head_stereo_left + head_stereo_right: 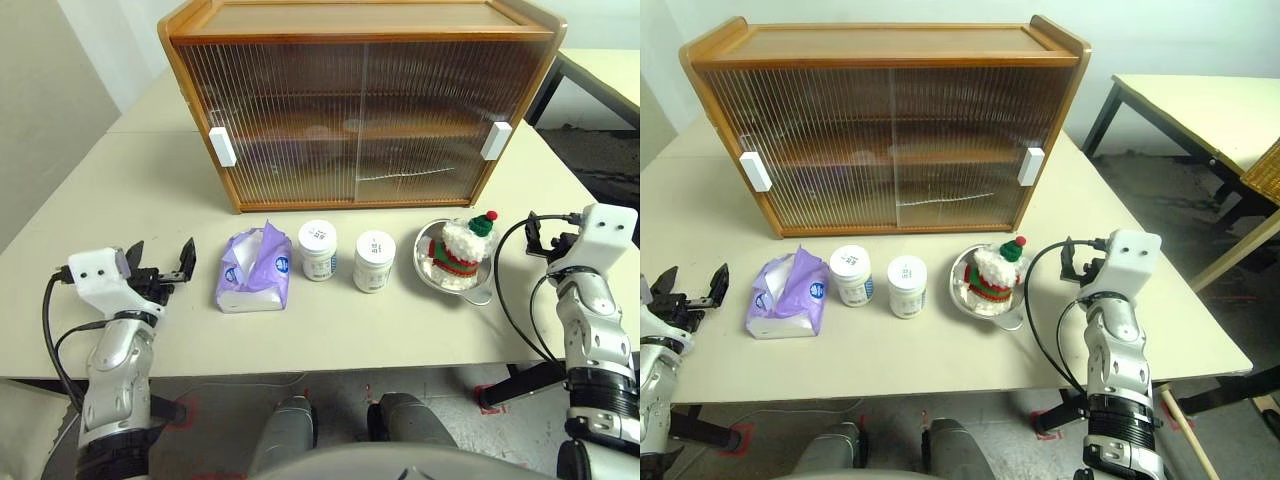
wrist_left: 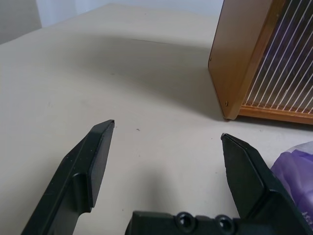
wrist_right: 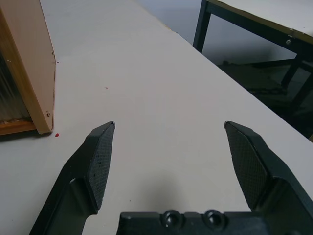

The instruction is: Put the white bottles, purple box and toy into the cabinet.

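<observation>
While both hands, left hand (image 1: 160,263) and right hand (image 3: 168,164), gape empty, two squat white bottles (image 1: 345,256), soft purple box (image 1: 254,270) and fluffy toy (image 1: 460,250) in a shiny bowl (image 1: 432,268) line the matte worktop (image 1: 150,180) before the closed ribbed-door wooden cabinet (image 1: 360,100).

A plain test room or lab, by the look of it — not a lived-in home. A pale beige bench (image 1: 120,190) stands against bare white walls, with a second bench (image 1: 1200,110) on dark metal legs just beside it over a grey floor. Red tape marks (image 1: 185,412) are stuck to the floor under the near edge. The household goods look staged: a wooden cabinet (image 1: 360,100) sits alone on the bench, with a tidy row of small items — a tissue pack (image 1: 255,270), two jars (image 1: 345,255), a plush toy (image 1: 462,245) in a metal bowl (image 1: 432,275).
</observation>
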Controlling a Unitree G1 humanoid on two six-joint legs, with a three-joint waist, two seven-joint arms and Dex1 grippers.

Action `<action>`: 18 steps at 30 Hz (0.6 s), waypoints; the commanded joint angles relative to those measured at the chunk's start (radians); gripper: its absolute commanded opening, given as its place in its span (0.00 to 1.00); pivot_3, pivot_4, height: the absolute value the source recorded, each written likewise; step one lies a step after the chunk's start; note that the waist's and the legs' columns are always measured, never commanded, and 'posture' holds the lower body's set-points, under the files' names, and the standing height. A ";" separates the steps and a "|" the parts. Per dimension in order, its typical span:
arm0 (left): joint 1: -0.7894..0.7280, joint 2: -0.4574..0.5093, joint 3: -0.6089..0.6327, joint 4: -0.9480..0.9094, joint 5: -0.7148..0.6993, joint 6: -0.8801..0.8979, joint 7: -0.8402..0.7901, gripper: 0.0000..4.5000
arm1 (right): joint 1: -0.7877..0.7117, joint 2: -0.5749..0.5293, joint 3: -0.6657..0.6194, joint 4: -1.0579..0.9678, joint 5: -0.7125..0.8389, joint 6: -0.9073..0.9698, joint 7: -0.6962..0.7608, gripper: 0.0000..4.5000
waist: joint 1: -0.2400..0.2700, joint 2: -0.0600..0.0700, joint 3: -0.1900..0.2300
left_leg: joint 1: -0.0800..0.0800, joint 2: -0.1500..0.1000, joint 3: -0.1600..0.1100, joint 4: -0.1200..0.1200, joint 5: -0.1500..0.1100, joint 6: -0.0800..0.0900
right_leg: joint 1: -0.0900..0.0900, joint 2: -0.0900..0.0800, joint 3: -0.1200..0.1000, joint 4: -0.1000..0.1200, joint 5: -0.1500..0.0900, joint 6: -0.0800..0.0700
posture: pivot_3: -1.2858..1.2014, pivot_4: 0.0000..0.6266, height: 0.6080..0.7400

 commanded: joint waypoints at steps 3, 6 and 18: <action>-0.034 0.007 -0.012 0.054 0.004 -0.021 -0.019 1.00 | -0.016 0.007 -0.003 0.019 -0.002 -0.021 -0.010 0.99 | -0.004 0.000 0.000 | 0.000 0.000 0.000 0.000 0.002 0.003 | 0.000 0.000 0.000 0.000 0.000 0.000 | 0.47 0.06 1.00; -0.062 0.020 -0.008 0.069 0.002 -0.022 -0.027 1.00 | -0.019 0.010 -0.004 0.019 0.000 -0.024 -0.014 0.99 | -0.006 0.000 -0.001 | 0.000 0.000 0.000 0.000 0.004 0.008 | 0.000 0.000 0.000 0.000 0.000 0.001 | 0.47 0.06 1.00; -0.046 0.043 0.020 0.045 -0.024 -0.015 -0.033 1.00 | -0.055 -0.004 0.001 0.074 -0.002 -0.042 0.002 0.99 | -0.012 0.000 -0.001 | 0.000 0.000 0.000 0.000 0.005 0.010 | 0.000 0.000 0.000 0.000 0.000 0.002 | 0.48 0.07 1.00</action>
